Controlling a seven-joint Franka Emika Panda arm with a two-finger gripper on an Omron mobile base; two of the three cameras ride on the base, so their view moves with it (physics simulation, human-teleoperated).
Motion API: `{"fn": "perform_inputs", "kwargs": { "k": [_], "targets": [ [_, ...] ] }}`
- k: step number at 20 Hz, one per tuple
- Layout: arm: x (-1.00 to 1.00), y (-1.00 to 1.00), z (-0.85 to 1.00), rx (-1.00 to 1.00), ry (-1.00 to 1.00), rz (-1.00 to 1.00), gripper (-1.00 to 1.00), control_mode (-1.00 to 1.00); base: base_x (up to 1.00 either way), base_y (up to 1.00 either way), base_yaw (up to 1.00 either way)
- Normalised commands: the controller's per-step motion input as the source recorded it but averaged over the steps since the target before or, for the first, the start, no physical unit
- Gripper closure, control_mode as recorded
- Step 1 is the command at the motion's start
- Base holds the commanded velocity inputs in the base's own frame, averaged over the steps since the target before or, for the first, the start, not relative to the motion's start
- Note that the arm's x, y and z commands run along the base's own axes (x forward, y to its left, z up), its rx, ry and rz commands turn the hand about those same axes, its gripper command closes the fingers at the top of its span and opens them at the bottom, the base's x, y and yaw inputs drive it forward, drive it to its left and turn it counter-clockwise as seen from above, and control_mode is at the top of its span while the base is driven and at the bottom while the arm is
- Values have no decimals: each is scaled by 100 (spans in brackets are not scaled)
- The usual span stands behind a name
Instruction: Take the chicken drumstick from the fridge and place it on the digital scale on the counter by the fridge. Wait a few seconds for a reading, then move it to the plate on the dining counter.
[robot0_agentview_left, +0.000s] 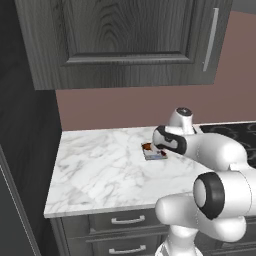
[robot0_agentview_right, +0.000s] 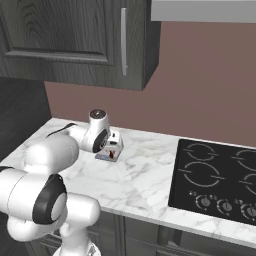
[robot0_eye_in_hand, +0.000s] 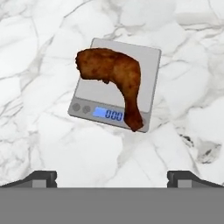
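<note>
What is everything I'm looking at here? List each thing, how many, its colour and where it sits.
chicken drumstick: one, dark reddish-brown, lying on the scale, thin end over the display strip
digital scale: one, grey with a small blue display, on the marble counter near the back wall
marble counter: one, white with grey veins, over dark drawers
drawers: at least two, dark with silver handles, under the counter
wall cabinet: one, dark wood grain with a silver handle, above the counter
cooktop: one, black with burner rings and knobs, set in the counter to the right
back wall: brownish pink
gripper: one, dark finger tips, open, above the scale
</note>
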Motion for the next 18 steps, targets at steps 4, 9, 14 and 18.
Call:
{"fn": "perform_inputs", "kwargs": {
  "k": [4, 9, 14, 18],
  "targets": [
    [34, 0, -41, 0, 0, 1, -100, -100, 0, 0, 0],
    [20, -5, -18, 0, 0, 0, -100, -100, 0, 0, 0],
    [9, -10, 0, 0, 0, 1, -100, -100, 0, 0, 0],
    [21, -3, 0, 0, 0, 1, -100, -100, 0, 0, 0]
  ]
}}
